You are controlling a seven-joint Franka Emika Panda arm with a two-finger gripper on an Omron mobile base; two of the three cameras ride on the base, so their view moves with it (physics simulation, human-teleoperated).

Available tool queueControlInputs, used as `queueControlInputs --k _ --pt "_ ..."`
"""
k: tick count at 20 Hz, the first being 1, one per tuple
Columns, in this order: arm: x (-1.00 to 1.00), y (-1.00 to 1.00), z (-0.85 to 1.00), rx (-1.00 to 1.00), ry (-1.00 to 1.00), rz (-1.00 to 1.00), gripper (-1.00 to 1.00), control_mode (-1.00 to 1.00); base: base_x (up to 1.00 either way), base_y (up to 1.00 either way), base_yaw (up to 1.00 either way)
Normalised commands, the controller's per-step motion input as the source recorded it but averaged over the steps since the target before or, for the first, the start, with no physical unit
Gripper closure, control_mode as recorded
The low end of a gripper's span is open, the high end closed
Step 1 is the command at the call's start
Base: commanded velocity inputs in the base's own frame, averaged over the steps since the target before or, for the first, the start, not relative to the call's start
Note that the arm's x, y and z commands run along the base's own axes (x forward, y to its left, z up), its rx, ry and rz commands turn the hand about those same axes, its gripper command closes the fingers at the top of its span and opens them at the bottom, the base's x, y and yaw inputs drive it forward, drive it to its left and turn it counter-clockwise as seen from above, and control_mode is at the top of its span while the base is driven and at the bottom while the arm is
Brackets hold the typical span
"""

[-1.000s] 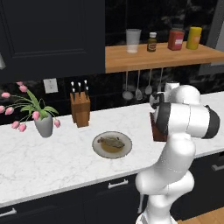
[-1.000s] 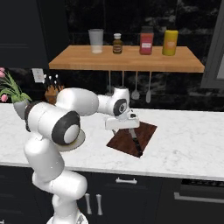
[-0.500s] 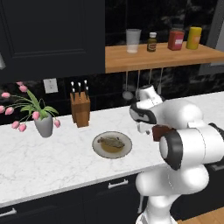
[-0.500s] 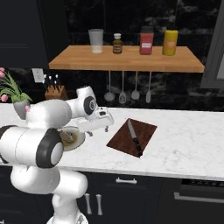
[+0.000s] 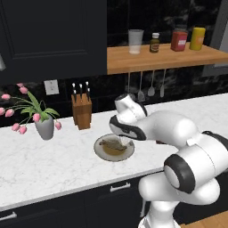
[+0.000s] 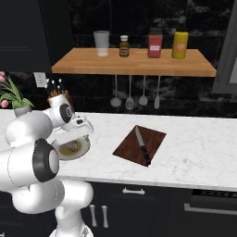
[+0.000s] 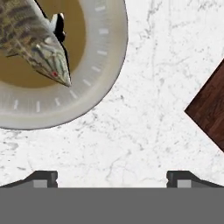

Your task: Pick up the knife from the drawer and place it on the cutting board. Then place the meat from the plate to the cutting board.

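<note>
So the arm is leaning way over to the plate [image 5: 113, 148] side of the marble counter [image 5: 44, 164], and the gripper [image 7: 112, 177] is hanging over the counter with its two fingertips [image 7: 43, 178] spread wide, nothing between them. The hand view is giving the best look at the meat [image 7: 33, 41]: it's lying on the brown middle of the plate, mottled tan and coming to a point near the grey rim, though the picture edge is cropping off most of it. That same view is catching just one corner of the cutting board [image 7: 212, 113] at the right edge, apart from the plate with bare marble between. The right base view is showing what the others aren't: the whole cutting board lying flat near the middle of the counter with the knife [image 6: 142, 147] resting on top of it, blade along the board. In the left base view the arm's white bulk is covering the board almost completely, and the hand is sitting right over the plate so the meat is just a dark smudge. From the right base side the forearm is blocking part of the plate too.
</note>
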Motion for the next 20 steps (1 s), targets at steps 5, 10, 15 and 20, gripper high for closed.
queueControlInputs --k 5,10,15,20 --pt "-0.02 1.0 -0.01 0.0 0.12 0.03 -1.0 -1.0 0.0 0.0 0.0" --pt "0.24 0.85 -0.17 0.0 0.09 0.0 -1.0 -1.0 0.0 0.0 0.0" --pt "0.43 0.15 -0.32 0.0 0.01 0.0 -1.0 -1.0 0.0 0.0 0.0" --pt "0.26 -0.01 -0.28 0.0 -0.08 0.0 -1.0 -1.0 0.0 0.0 0.0"
